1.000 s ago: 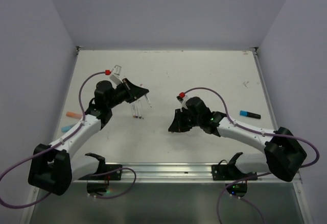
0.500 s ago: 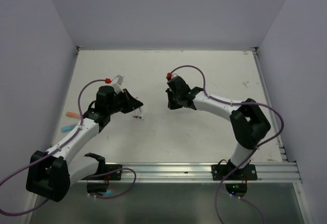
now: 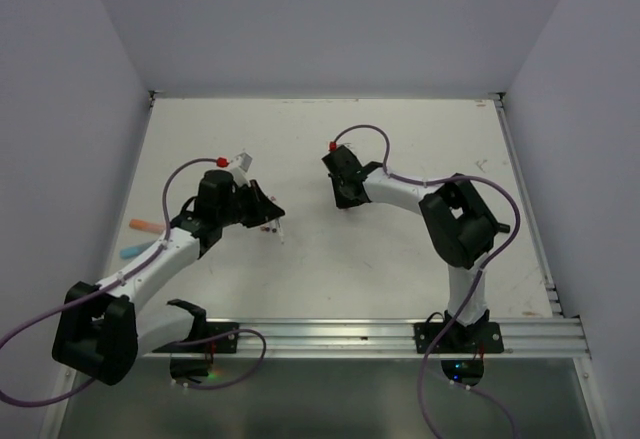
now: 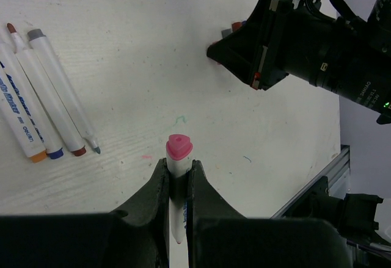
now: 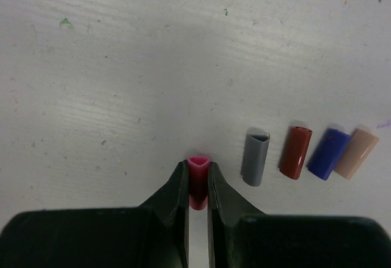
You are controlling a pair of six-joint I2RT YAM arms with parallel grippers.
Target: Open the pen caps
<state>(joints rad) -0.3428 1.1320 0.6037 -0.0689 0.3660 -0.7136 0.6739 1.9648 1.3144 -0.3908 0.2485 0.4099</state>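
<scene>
The right gripper pinches a small pink plastic cap down by the white table, just beside a short grey cap. The left gripper squeezes the thin white pen. Next, I think: let go of the cap

On the white bench the left claw points toward the middle, with a few thin pens lying just beside its tip. The right claw sits opposite it, near but apart, its arm folded back sharply at the elbow. An orange marker and a pale blue marker lie near the bench's left edge, beside the left arm
</scene>
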